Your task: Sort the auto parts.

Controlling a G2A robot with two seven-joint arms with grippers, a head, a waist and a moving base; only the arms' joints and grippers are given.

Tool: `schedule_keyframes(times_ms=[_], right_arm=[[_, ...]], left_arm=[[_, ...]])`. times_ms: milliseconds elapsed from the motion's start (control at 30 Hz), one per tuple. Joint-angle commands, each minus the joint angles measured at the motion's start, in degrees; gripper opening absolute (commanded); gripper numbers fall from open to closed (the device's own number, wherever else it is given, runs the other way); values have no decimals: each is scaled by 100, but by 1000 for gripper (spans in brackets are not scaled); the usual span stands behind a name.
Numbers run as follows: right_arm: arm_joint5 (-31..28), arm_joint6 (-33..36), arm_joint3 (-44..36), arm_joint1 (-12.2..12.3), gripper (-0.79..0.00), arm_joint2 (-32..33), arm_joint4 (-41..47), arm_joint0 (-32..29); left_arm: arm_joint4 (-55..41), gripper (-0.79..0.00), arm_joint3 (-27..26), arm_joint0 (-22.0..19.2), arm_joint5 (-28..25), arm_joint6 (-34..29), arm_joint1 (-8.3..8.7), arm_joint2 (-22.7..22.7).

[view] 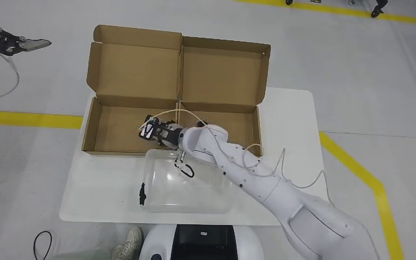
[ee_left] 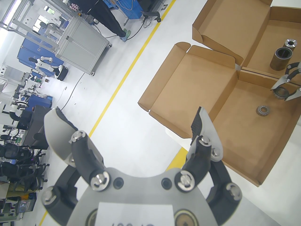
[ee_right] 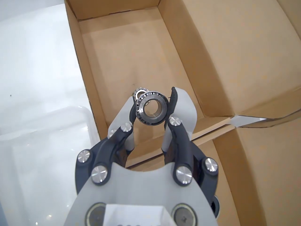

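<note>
On our white table [view: 286, 117], two open boxes sit beyond a clear bin [view: 188, 188]. Our right gripper [ee_right: 152, 104] hangs over the left box [view: 110, 130], clamped on a bearing [ee_right: 152, 109] just above a second bearing [ee_left: 263, 110]. We judge like joins like, since metal sleeves [ee_left: 281, 58] occupy the right box [view: 227, 123]. Our left gripper [ee_left: 127, 116] hangs spread wide, empty, left of the table.

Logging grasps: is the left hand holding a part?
No, the left hand stands open with nothing in it.
</note>
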Motion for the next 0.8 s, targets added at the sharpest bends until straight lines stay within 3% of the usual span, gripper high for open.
schedule_keyframes(times_ms=[0,333,600,767], right_arm=[[23,-7,246,-124,-785,-69,62,148],[14,-97,1473,-724,-785,-355,320,608],[-30,-242,2220,-1026,-785,-403,350,775],[-45,-278,2462,-1174,-733,-424,310,839]], left_arm=[[0,0,0,0,0,0,0,0],[0,0,0,0,0,0,0,0],[0,0,0,0,0,0,0,0],[0,0,0,0,0,0,0,0]])
